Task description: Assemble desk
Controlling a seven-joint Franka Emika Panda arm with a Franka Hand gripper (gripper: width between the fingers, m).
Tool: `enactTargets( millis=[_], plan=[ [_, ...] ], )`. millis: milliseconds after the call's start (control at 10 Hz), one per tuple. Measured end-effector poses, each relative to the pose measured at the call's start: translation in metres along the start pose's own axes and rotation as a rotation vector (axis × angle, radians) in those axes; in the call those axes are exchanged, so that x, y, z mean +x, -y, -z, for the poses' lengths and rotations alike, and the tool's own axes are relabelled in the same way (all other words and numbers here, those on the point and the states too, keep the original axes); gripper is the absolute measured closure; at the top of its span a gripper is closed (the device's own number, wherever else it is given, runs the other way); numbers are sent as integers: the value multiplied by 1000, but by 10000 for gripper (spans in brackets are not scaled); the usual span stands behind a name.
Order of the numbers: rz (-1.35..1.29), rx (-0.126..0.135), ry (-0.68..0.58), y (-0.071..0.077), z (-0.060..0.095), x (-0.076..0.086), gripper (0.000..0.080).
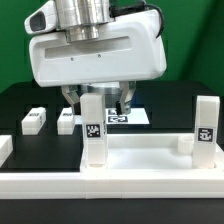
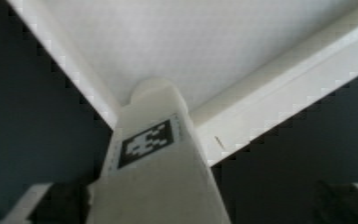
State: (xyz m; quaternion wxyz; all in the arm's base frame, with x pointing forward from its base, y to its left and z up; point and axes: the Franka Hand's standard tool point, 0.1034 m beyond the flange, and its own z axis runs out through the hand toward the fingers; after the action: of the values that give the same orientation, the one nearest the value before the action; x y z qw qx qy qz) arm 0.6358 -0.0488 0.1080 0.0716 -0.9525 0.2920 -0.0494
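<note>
Two loose legs, outer leg (image 1: 32, 120) and inner leg (image 1: 67, 120), lie flat on the black table (image 1: 20, 98), apart, off to the exterior view's left of the jaws. The gripper (image 1: 98, 100) has its jaws spread, gripping nothing. The tagged upright leg (image 1: 94, 132) (image 2: 153, 150) stands between them with a gap on each side, at a rim corner of the desk top (image 1: 150, 178) (image 2: 194, 50). The marker board (image 1: 136, 115) lies just behind the jaws. The second upright leg (image 1: 205, 130) stands well to their right in the exterior view.
</note>
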Motion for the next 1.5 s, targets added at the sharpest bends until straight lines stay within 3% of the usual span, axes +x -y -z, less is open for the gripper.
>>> enactTargets(
  millis=[100, 200, 300, 500, 700, 900, 1300, 1400, 1500],
  plan=[
    [0, 0, 0, 0, 0, 0, 273],
    [-17, 1, 0, 0, 0, 0, 413],
    [-90, -7, 0, -5, -1, 1, 490],
    [-217, -7, 1, -6, -1, 0, 493],
    [-659, -14, 41, -4, 0, -3, 501],
    [-1035, 40, 89, -5, -2, 0, 504],
    [-887, 31, 80, -5, -2, -1, 504],
    [-633, 24, 73, -4, -2, -2, 435],
    [-407, 24, 98, -4, -1, -4, 295]
  ],
)
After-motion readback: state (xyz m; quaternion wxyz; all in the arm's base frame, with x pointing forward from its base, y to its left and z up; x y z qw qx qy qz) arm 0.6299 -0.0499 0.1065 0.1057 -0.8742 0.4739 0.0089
